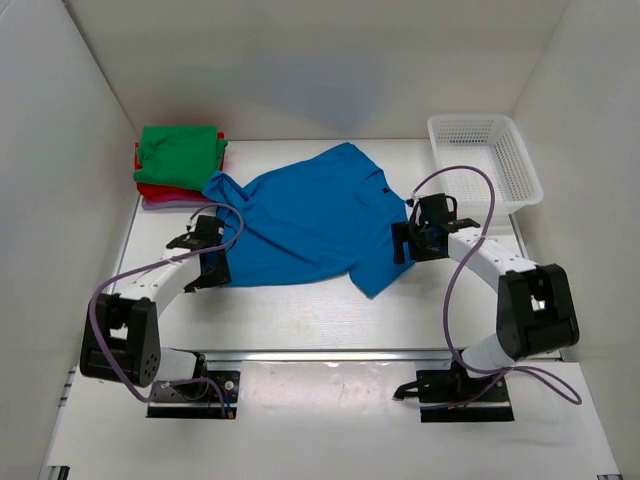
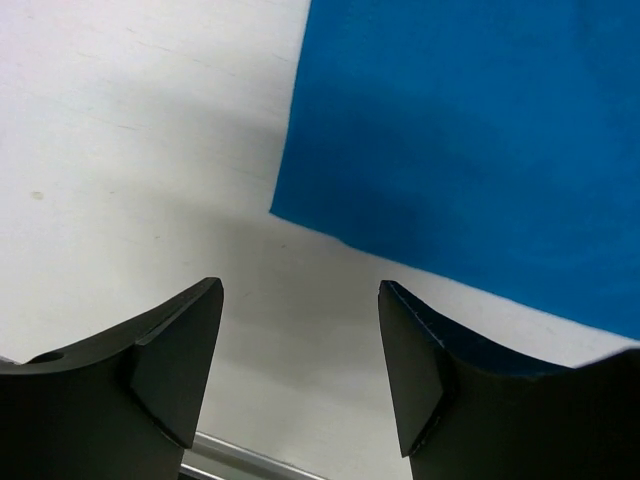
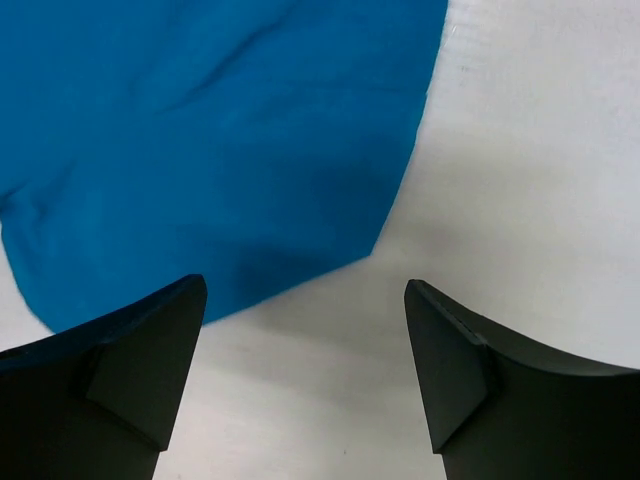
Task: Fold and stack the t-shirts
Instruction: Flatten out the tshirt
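Lying flat, the blue t-shirt runs lengthwise left to right.

Top view, upper left: green t-shirt covered most of the stack. Red t-shirt and pink-lavender t-shirt showed only as thin edges, so the count under it was unreadable. Blue t-shirt: its left edge was partly hidden behind the left gripper, its right edge behind the right gripper.

Left wrist: blue t-shirt ran off the top and right edges, only 1 corner in frame. Both fingers were cut off at the bottom.

Right wrist: blue t-shirt was cut off at top and left, and the frame-left finger hid its lower-left part. Both fingers were cut off at the bottom.
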`<state>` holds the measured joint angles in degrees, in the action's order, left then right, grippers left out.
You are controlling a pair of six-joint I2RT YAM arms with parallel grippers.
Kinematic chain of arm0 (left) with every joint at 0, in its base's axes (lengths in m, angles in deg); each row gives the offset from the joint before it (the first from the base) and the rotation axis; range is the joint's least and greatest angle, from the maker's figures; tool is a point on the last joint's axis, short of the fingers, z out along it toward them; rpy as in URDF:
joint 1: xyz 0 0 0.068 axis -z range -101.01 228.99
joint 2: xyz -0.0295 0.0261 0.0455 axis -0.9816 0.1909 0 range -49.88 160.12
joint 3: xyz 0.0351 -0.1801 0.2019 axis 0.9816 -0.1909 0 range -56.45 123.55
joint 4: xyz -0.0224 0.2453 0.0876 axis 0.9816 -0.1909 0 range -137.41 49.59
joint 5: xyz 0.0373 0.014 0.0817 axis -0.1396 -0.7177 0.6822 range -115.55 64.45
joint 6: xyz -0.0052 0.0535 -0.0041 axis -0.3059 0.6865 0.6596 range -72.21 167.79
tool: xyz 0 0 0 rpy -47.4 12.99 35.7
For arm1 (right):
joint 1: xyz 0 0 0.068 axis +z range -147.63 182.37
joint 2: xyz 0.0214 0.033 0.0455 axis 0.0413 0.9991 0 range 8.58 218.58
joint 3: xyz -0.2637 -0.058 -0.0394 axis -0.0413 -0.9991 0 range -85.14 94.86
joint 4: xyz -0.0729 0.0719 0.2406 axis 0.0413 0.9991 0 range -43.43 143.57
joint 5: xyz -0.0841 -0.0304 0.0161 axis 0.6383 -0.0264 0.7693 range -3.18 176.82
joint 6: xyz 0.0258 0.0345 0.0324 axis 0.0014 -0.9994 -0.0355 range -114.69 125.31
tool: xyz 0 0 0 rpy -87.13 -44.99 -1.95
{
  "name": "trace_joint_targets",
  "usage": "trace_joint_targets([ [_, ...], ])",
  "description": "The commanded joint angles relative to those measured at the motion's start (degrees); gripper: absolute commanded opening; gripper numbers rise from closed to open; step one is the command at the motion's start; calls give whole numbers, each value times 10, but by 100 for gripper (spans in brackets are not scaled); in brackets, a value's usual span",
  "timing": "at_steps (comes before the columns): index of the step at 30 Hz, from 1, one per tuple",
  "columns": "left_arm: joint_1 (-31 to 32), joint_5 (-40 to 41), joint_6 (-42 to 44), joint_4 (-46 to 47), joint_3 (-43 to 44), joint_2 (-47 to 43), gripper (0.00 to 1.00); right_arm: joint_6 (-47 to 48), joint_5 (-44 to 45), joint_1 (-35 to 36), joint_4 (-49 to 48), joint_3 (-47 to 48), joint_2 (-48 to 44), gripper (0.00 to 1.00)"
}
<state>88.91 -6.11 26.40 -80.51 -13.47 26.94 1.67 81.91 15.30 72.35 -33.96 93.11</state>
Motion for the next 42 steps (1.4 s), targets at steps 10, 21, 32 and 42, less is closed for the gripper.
trace_joint_targets([
  [10, 27, 34, -64, 100, -18, 67, 39, -37, -1, 25, -48, 24, 89, 66],
  [21, 32, 23, -50, 82, -16, 33, 0, -65, -10, 94, 219, 136, -57, 1],
  [32, 29, 25, -38, 70, 3, 37, 0, -30, -177, 20, 149, 305, 89, 48],
  [42, 29, 9, -33, 77, 1, 49, 0, -75, -25, 13, 76, 152, 62, 61],
])
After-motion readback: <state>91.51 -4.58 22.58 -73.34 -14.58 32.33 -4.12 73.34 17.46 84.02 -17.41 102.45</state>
